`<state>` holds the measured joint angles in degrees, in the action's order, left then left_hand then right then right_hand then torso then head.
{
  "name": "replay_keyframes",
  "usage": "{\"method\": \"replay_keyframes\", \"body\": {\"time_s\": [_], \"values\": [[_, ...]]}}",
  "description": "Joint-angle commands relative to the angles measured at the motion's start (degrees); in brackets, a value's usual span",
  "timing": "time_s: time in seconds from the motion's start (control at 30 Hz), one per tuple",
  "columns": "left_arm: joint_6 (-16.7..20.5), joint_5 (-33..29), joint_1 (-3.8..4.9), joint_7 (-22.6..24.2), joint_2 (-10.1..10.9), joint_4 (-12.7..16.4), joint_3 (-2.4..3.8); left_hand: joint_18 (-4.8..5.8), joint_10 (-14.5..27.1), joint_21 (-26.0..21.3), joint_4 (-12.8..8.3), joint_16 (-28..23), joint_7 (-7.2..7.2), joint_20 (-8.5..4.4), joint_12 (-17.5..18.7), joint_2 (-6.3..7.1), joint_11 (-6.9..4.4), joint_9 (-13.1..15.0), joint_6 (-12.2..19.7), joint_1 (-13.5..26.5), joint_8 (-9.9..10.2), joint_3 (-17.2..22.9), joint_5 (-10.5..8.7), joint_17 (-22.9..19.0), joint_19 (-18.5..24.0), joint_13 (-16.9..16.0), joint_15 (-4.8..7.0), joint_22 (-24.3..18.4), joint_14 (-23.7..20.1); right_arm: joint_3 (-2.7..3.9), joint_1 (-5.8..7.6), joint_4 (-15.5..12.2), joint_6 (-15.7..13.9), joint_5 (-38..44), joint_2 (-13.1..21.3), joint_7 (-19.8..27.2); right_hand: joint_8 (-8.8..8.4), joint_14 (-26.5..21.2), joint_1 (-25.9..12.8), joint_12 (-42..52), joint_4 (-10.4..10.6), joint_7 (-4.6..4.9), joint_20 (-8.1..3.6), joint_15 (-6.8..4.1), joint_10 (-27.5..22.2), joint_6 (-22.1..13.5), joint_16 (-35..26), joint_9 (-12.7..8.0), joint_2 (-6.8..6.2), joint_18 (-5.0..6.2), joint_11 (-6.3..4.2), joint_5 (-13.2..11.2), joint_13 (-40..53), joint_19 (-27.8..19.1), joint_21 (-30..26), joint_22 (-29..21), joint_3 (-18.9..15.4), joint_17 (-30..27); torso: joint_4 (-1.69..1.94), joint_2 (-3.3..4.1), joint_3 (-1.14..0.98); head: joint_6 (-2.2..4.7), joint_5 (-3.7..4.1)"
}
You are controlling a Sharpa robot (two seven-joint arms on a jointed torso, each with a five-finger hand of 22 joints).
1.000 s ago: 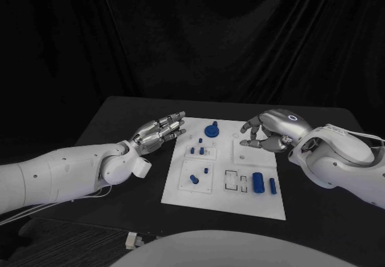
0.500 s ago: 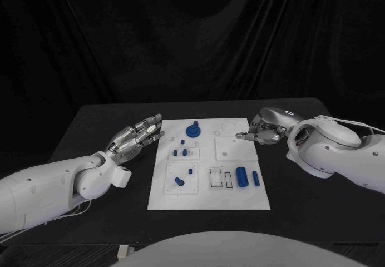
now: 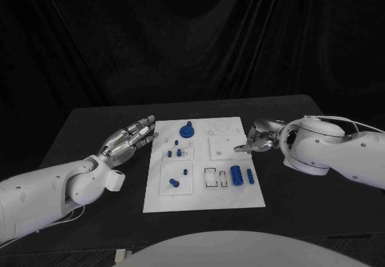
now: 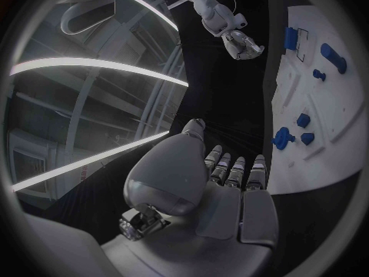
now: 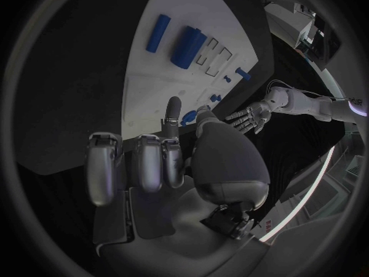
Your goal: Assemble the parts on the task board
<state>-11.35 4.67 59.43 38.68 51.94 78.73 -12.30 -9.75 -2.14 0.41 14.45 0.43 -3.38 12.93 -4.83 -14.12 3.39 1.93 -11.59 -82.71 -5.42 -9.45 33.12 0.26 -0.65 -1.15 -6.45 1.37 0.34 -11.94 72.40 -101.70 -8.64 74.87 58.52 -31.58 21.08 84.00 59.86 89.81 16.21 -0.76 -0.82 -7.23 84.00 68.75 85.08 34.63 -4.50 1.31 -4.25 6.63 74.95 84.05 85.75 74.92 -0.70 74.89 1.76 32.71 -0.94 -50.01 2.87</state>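
The left hand [image 3: 128, 138] lies flat with its fingers straight and apart, holding nothing, just beside the task board [image 3: 205, 200] at the board's 9 o'clock side. The right hand [image 3: 261, 139] has its fingers curled in with one poking out, holding nothing, at the board's 3 o'clock edge. Small blue parts [image 3: 236, 174] sit on the white board between both hands.

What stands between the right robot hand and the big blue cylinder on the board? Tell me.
Nothing visible. The right robot hand hangs at the task board's right edge, holding nothing, and the big blue cylinder lies nearer the robot on bare white board, with a slimmer blue part beside it.
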Motion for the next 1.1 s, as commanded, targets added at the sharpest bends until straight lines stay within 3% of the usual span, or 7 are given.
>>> {"method": "replay_keyframes", "body": {"time_s": [0.03, 0.23, 0.33, 0.4, 0.53, 0.67, 1.1], "values": [[-0.13, -0.30, -0.08, 2.24, 0.19, 0.36, 0.06, -0.51, 0.10, 0.20, -0.25, 0.30, -0.12, 0.13, -0.26, 0.05, 0.50, 0.07, -0.24, -0.57, -0.33, 0.19, 0.34, 0.06, -0.14, -0.04, -0.18, -0.06, 0.07, 0.02, 0.10, 0.19, 9.32, -1.94, -0.77, -4.39, -0.65, 4.12, -2.74, 0.19, 0.30, -0.19, -0.44, -0.54, 6.00, 0.84, 0.39, 0.12, 0.43, -0.44, -0.48, -0.79, 15.05, 4.77, 0.59, 13.96, -0.06, 3.33, 0.04, 0.02, 0.02, 0.01, 0.13], [1.70, -0.30, -0.07, 3.87, 1.15, 1.67, 0.06, -0.53, 0.15, -0.04, 1.00, -0.03, 0.01, -0.53, -0.55, 0.75, 0.90, 0.09, -0.32, 0.61, -0.46, -0.77, -1.50, -0.09, 0.17, -0.06, 0.55, -0.52, -0.16, 0.02, 0.03, 0.60, 11.91, -2.00, -2.51, -4.96, -3.75, 3.74, -4.03, 0.19, 0.01, 0.27, -0.37, -0.34, 6.00, 0.43, -0.21, -1.91, 1.05, -0.26, -0.05, -1.48, 15.05, 4.46, -0.12, 13.71, 0.14, 1.76, 0.02, -0.04, 0.01, 0.01, -0.19], [4.26, 0.82, -0.07, 5.85, 1.95, 2.53, 0.06, -0.66, 0.26, -0.13, 2.22, -0.43, 0.43, -2.88, -0.82, 2.67, -0.34, 0.10, -0.69, 2.60, -0.75, -3.24, -9.18, -0.26, 0.31, -0.05, 3.15, -0.71, -0.34, 0.02, -0.01, 0.98, 12.41, -1.93, -3.29, -5.11, -6.22, 3.53, -4.13, 0.19, -0.17, 0.83, -0.07, 0.01, 6.00, 0.18, -0.63, -3.88, 1.02, -0.10, 0.37, -1.51, 15.05, 4.17, -0.78, 13.48, 0.29, 0.81, 0.04, -0.05, 0.00, 0.01, -0.38], [6.02, 2.40, -0.07, 7.22, 2.40, 2.89, 0.06, -0.60, 0.50, -0.17, 2.22, -0.43, 0.83, -3.56, -0.65, 2.86, -0.80, 0.01, -0.18, 3.91, -0.51, -4.23, -11.59, -0.26, 0.38, 0.01, 3.65, -0.83, -0.34, 0.02, -0.04, 1.15, 12.77, -1.80, -3.63, -5.17, -7.80, 3.42, -4.29, 0.19, -0.16, 1.28, 0.16, 0.30, 6.00, -0.59, -0.90, -5.11, 1.03, 0.01, 0.73, -1.65, 15.05, 3.99, -1.23, 13.33, 0.31, 0.24, 0.08, -0.05, 0.02, 0.01, -0.24], [9.62, 5.37, -0.07, 9.78, 3.27, 3.71, 0.06, 0.49, 1.10, -0.41, 2.29, -0.43, 3.80, -8.23, 0.39, 3.98, -4.77, -0.44, 2.45, 7.58, 1.29, -6.85, -19.01, -0.26, 0.65, 0.23, 7.00, -1.37, -0.34, 0.01, -0.12, 1.32, 13.23, -1.62, -4.17, -5.25, -10.21, 3.37, -4.76, 0.19, -0.08, 2.07, 0.64, 0.86, 6.00, -1.77, -1.09, -7.10, 1.31, 0.10, 1.37, -1.85, 15.05, 3.81, -1.61, 13.19, 0.33, -0.14, 0.06, 0.00, 0.01, 0.01, -0.29], [11.41, 6.64, -0.07, 11.02, 3.80, 4.35, 0.06, 2.32, 1.43, -0.41, 2.27, -0.43, 4.97, -11.67, 1.24, 3.99, -6.61, -0.67, 3.73, 8.13, 3.04, -7.14, -19.20, -0.26, 0.65, 0.36, 8.48, -1.37, -0.34, 0.01, -0.28, 1.41, 13.77, -1.54, -4.56, -5.31, -10.63, 3.39, -5.25, 0.19, 0.09, 2.16, 0.77, 0.97, 6.00, -1.56, -1.09, -7.59, 1.56, 0.11, 1.47, -1.75, 15.05, 3.80, -1.61, 13.19, 0.26, -0.11, 0.11, -0.01, -0.01, 0.01, -0.13], [9.31, 7.37, -0.07, 9.85, 3.25, 3.85, 0.06, 3.64, 1.60, -0.41, 2.20, -0.43, 3.01, -9.94, 1.41, 2.67, -4.65, -0.53, 2.00, 7.52, 3.75, -6.45, -15.59, -0.26, 0.65, 0.41, 5.63, -1.37, -0.34, 0.01, -2.09, 2.48, 16.89, 0.47, -5.85, -5.47, -10.94, 3.20, -5.71, 0.19, 0.08, 2.22, 0.86, 1.02, 6.00, -1.31, -1.53, -7.94, 1.57, 0.37, 1.51, -1.73, 15.05, 3.41, -2.65, 12.85, 0.09, -1.16, 0.02, 0.00, 0.00, 0.01, -0.02]]}}
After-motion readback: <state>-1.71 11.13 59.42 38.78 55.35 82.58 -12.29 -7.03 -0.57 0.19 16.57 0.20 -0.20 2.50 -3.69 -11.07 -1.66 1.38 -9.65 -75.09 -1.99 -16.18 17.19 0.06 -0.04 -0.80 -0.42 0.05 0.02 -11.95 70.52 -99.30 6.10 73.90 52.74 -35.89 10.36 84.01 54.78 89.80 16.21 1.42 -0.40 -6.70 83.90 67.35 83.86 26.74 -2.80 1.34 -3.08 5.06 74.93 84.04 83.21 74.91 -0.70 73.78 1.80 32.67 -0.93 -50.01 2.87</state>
